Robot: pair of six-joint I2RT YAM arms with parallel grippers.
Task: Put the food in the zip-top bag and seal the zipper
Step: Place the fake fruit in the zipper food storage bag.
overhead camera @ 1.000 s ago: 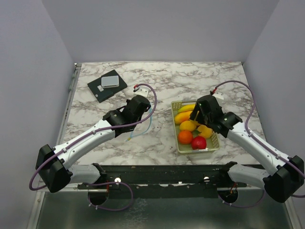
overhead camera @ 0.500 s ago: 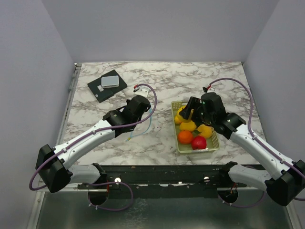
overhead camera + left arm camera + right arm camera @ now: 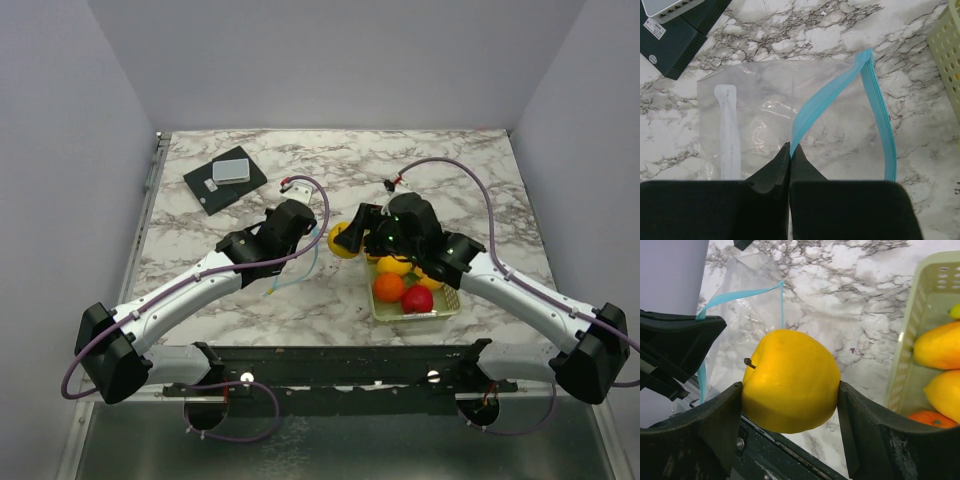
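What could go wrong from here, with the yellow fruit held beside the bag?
1. The left tool pinches only one lip of the zipper, so the floppy bag may sag shut and the yellow fruit could miss its mouth.
2. The right tool grips the round fruit by its sides; it might slip and roll away.
3. The two tools are close together and may collide.

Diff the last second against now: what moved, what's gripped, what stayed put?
The right end effector, clamped on a yellow fruit, carried it from over the basket leftward, toward the bag. No new grasp or release. The left end effector stayed shut on the bag's blue zipper strip, arm unmoved. Bag, basket, orange and red apple kept their places.
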